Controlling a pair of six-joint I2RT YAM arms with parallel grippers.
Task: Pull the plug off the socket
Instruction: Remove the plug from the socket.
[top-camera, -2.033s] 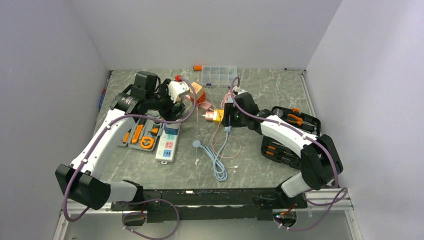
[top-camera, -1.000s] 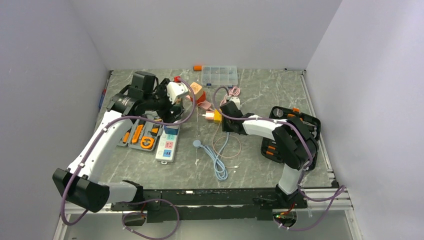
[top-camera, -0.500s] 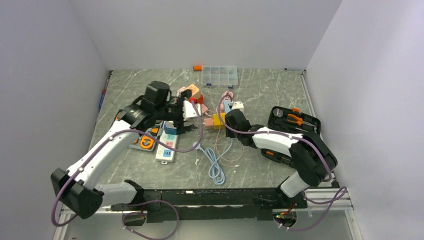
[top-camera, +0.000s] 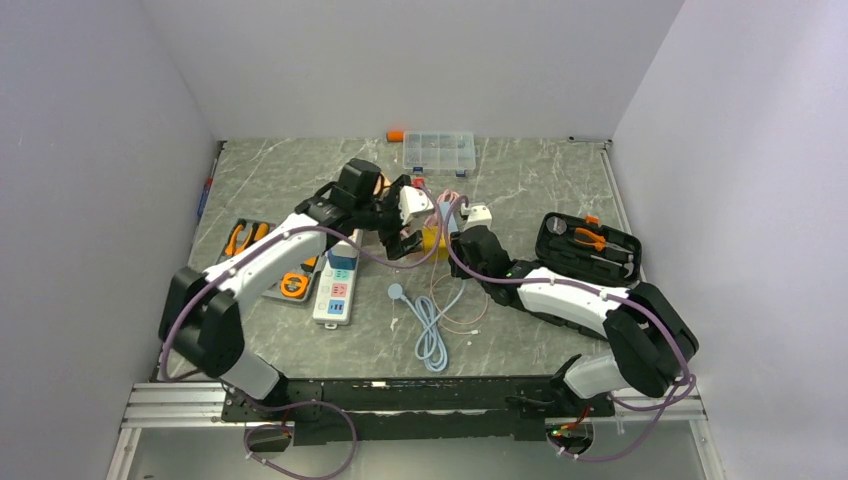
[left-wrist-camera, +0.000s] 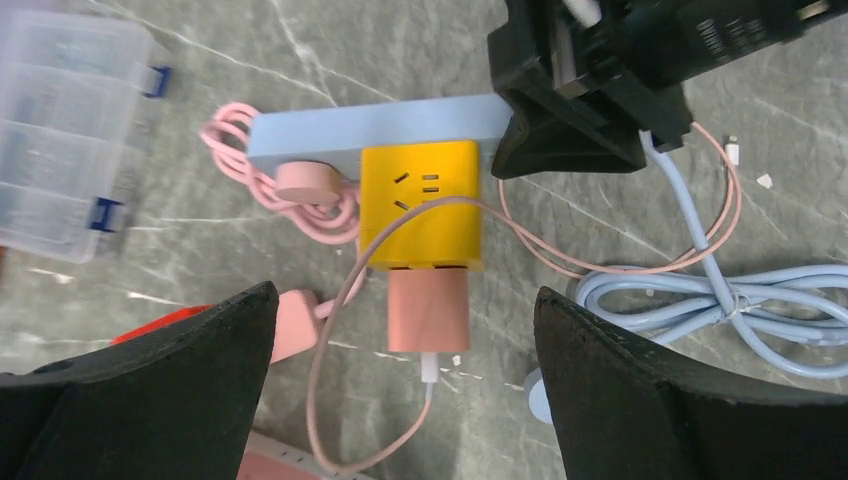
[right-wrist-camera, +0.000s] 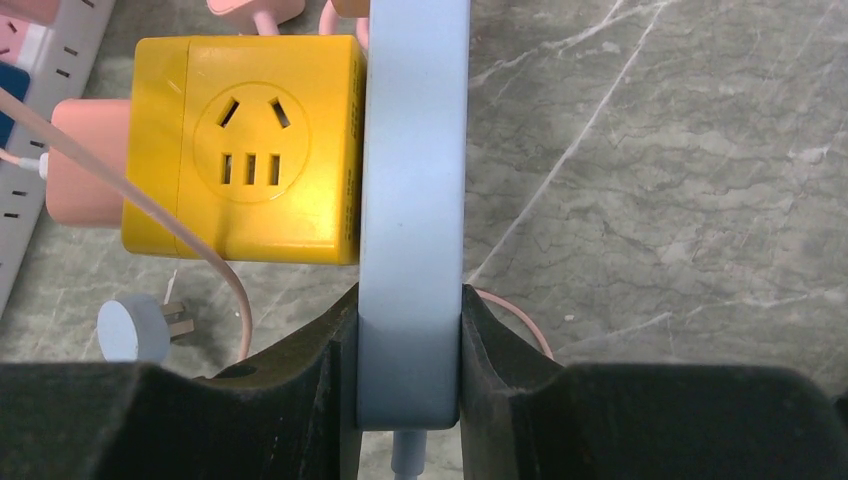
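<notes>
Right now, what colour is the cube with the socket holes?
The cube is yellow, clearest in the right wrist view.

Far end of the pale blue bar (right-wrist-camera: 414, 150) past the top edge; clear compartment box (left-wrist-camera: 60, 130) half outside left-wrist view.

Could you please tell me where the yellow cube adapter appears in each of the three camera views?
Top external: mid-table, the yellow cube adapter lies beyond the coiled blue cable.
Left wrist: picture centre, directly below the pale blue bar.
Right wrist: upper left, against that bar's left side.
Shared landmark: the pale blue bar.
</notes>
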